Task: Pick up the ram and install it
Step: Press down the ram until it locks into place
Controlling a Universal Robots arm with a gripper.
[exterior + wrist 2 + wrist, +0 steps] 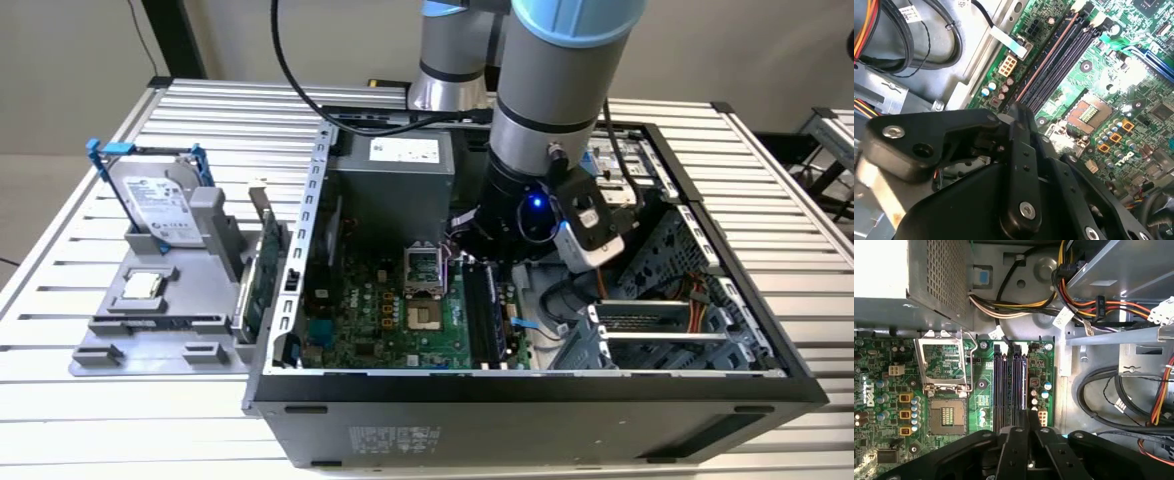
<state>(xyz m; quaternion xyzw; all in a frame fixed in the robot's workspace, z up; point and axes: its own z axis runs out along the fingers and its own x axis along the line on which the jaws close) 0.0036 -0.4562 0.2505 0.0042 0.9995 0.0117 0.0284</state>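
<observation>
The ram (pixel 1025 385) is a thin stick standing on edge in the outermost of the black motherboard slots (pixel 1004 390), beside the case's bare metal floor. Its top edge runs as a narrow line (pixel 1051 52) away from the fingertips. My gripper (pixel 1027 415) is down inside the open computer case, its black fingers (pixel 1021 125) drawn together over the near end of the stick. In the exterior view the gripper (pixel 494 262) hangs under the arm above the ram (pixel 478 310) on the green motherboard (pixel 387 310).
A silver hard drive (pixel 160 205) and a green expansion card (pixel 271 265) stand in a grey holder left of the case. The power supply (pixel 394 190), cable bundles (pixel 1104 305) and the CPU socket (pixel 946 415) crowd the slots.
</observation>
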